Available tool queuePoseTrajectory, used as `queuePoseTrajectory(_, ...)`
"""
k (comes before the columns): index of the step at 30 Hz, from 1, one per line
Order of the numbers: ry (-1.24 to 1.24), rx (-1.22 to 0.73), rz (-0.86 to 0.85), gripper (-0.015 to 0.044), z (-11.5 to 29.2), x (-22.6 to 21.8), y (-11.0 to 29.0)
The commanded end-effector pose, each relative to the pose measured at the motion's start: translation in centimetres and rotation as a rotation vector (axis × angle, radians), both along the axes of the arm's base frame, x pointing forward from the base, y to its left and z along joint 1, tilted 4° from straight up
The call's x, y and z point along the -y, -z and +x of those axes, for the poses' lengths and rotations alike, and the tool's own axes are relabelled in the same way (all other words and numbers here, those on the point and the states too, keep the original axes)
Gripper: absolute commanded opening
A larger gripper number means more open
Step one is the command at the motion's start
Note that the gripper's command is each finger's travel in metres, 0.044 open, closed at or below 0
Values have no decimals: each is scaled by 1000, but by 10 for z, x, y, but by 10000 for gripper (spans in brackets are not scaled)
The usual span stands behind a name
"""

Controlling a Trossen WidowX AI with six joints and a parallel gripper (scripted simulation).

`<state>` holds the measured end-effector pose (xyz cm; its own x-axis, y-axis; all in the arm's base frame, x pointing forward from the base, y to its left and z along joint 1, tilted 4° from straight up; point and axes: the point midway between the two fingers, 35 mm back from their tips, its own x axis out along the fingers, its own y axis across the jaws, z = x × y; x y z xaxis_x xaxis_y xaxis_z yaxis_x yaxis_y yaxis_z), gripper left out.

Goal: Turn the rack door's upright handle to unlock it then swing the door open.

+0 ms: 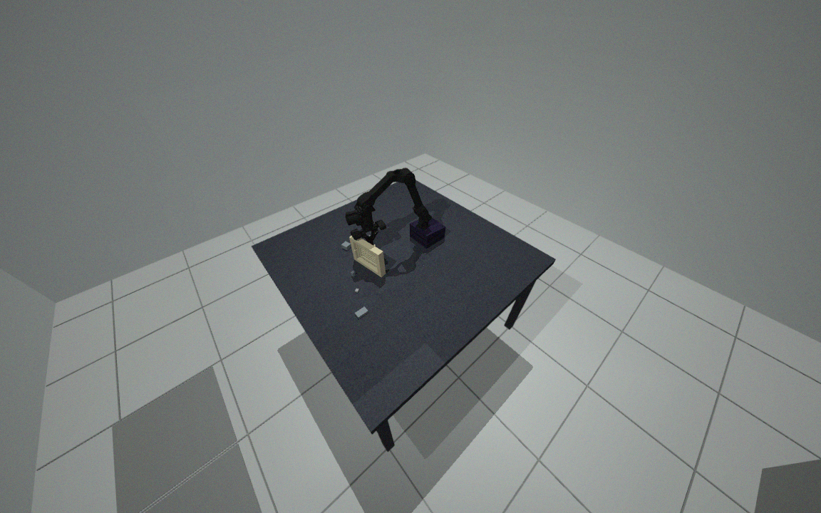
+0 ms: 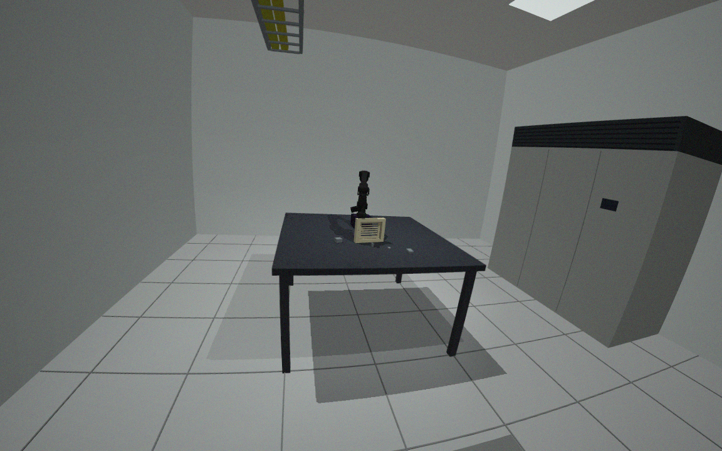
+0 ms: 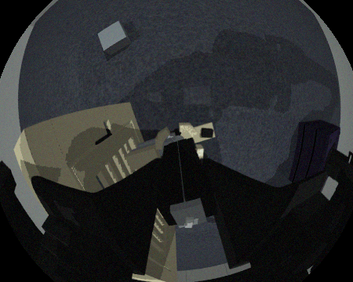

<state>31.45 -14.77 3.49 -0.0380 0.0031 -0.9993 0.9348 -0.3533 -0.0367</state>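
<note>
my hand point(image 1: 368, 234) point(image 3: 182, 164) is narrow, shut on the door's handle point(image 3: 161, 142), with its dark fingers close together. in the wrist view the fingertips meet the handle near the middle; the fingers themselves hide much of it, so i cannot tell its exact turn. small cream parts point(image 3: 196, 134) show just beyond the tips, one bearing a black square.

the cream rack point(image 1: 381, 264) point(image 2: 356, 230) point(image 3: 47, 145) stands upright on the dark tabletop point(image 1: 439, 293) point(image 2: 318, 255) point(image 3: 55, 74). my hand is at the rack's side that faces my base, and the handle is there too. from the exterior view the rack covers the fingertips. pale slats show beside the handle in the wrist view, but how far the door stands open i cannot tell.

my black arm point(image 1: 388, 183) point(image 2: 362, 193) arches up from a dark purple base block point(image 1: 437, 236) point(image 3: 315, 149) and bends down to the rack. a pale block point(image 1: 345, 244) point(image 2: 338, 240) point(image 3: 113, 36) sits near the rack, apart from my fingers. on the rack's far side from my base are a small grey piece point(image 1: 353, 273) point(image 2: 372, 244), a tiny pale piece point(image 1: 355, 290) point(image 2: 388, 247) and a flat pale block point(image 1: 361, 312) point(image 2: 409, 250), all resting on the tabletop.
</note>
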Motion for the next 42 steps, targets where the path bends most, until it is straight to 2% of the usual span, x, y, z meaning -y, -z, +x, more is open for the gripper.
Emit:
queuePoseTrajectory(1, 19, 1, 8, 155, 1, -1, 2)
queuePoseTrajectory(6, 19, 1, 8, 286, 1, -1, 2)
queuePoseTrajectory(7, 19, 1, 8, 295, 1, -1, 2)
queuePoseTrajectory(10, -54, 1, 11, 295, 1, -1, 2)
queuePoseTrajectory(42, -1638, 13, 67, 295, 1, -1, 2)
